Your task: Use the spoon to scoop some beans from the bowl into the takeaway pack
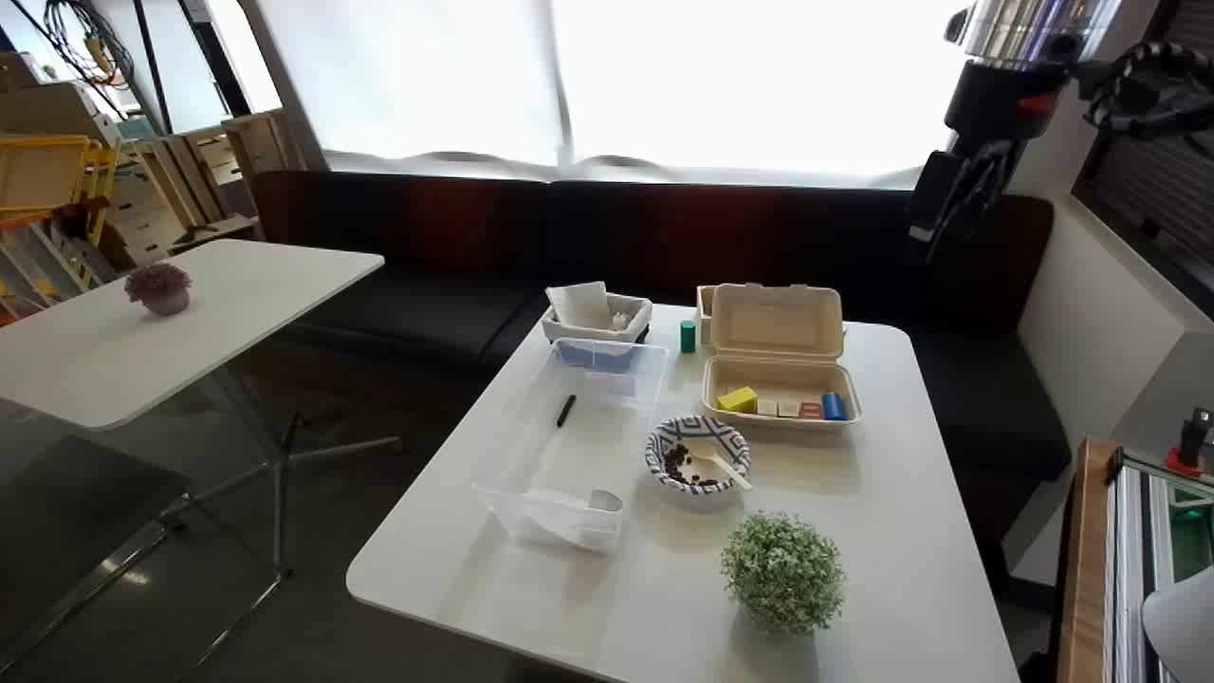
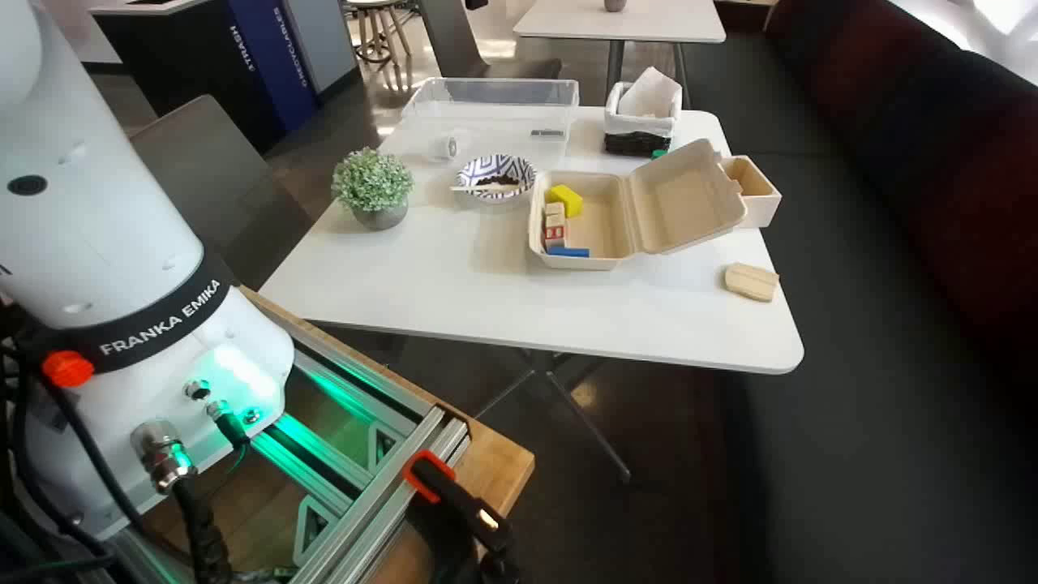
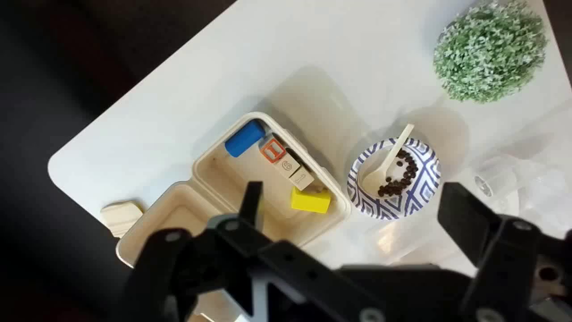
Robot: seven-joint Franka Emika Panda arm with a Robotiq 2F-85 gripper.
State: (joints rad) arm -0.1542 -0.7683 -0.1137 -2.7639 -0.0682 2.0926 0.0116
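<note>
The end effector [image 3: 355, 206] is spread wide, with nothing held. Right of wrist-view centre, the spoon [image 3: 389, 157] rests in the bowl [image 3: 356, 181] of beans [image 3: 403, 182]; its handle [image 3: 400, 142] should be gripped without the bowl being tipped.

Dark bench [image 1: 626, 237] beneath bright windows [image 1: 740, 85]

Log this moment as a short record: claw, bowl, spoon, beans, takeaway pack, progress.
Claw: open, holding nothing
Bowl: blue-and-white pattern
Spoon: in the bowl, handle over the rim
Beans: dark, in the bowl beside the spoon
Takeaway pack: lid open; yellow block, three small blocks and blue cylinder inside
Progress: no beans visible in the takeaway pack
</note>
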